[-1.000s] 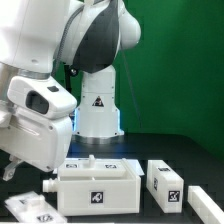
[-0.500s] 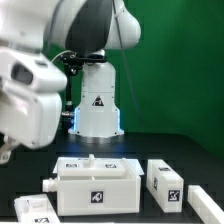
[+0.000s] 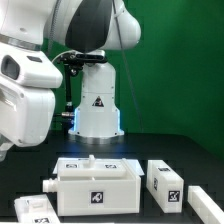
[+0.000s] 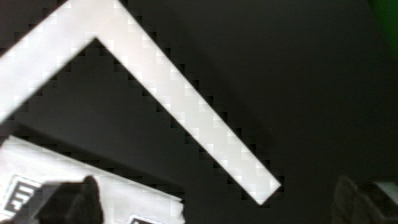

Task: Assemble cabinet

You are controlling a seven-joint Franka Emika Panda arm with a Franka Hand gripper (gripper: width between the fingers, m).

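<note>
The arm (image 3: 28, 95) fills the exterior view's left, raised above the black bench (image 3: 190, 150), with its white base (image 3: 97, 108) standing behind the parts. The main cabinet box (image 3: 97, 187) sits on the bench in front of that base, a square tag on its near face and a low raised piece on its top. Just beside it, toward the exterior view's right, a tagged block (image 3: 165, 181) lies on the bench, and a second block (image 3: 207, 204) lies beyond it at the frame's edge, apart from the first. Toward the exterior view's left, a flat tagged piece (image 3: 30, 208) lies near the box's lower corner, with a small white piece (image 3: 49, 185) between it and the box. In the wrist view the fingers (image 4: 71, 198) show only as two dark, blurred shapes. They appear to stand well apart with nothing between them, though the blur makes this less than certain. Below them the dark bench carries a white angled band (image 4: 178, 100) and the corner of a tagged white part (image 4: 39, 175); which cabinet part that is cannot be told.
</note>
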